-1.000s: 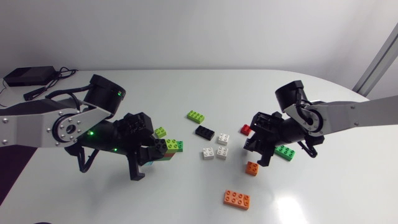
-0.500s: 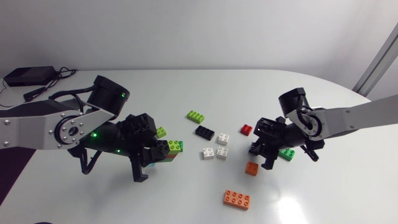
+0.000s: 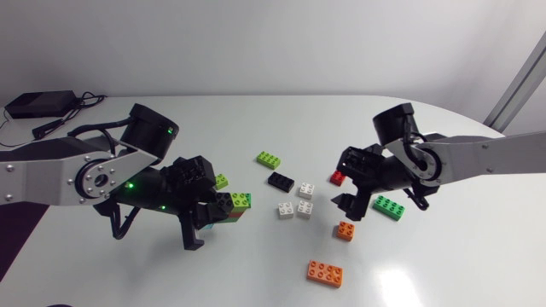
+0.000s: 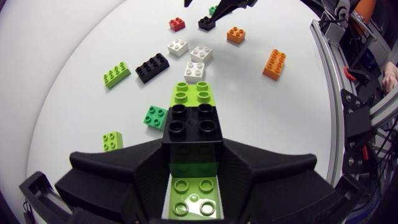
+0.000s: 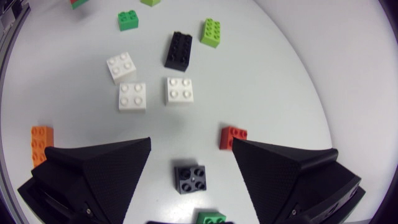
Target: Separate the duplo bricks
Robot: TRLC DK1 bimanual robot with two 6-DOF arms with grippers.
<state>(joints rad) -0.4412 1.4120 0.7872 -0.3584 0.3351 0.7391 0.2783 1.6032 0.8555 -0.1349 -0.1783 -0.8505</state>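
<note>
My left gripper [image 3: 203,218] [image 4: 194,180] is shut on a stack of bricks [image 3: 227,205], held just over the table. Its black brick [image 4: 193,124] and a lime brick [image 4: 194,93] stick out ahead of the fingers, with a small green one [image 4: 155,116] loose on the table beyond. My right gripper [image 3: 350,203] [image 5: 191,142] stands open. A small black brick [image 5: 190,178] lies on the table between its fingers, untouched. A red brick [image 5: 233,137] [image 3: 337,177] sits just ahead, and a green brick [image 3: 388,205] lies beside the gripper.
Loose bricks lie between the arms: a lime one [image 3: 270,159], a long black one [image 3: 281,181], three white ones [image 3: 296,203], a small lime one [image 3: 221,181]. Nearer the front lie a small orange brick [image 3: 345,230] and a long orange one [image 3: 325,272].
My right gripper has opened and lifted slightly, leaving the small black brick on the table. The left arm with its stack has hardly moved.
</note>
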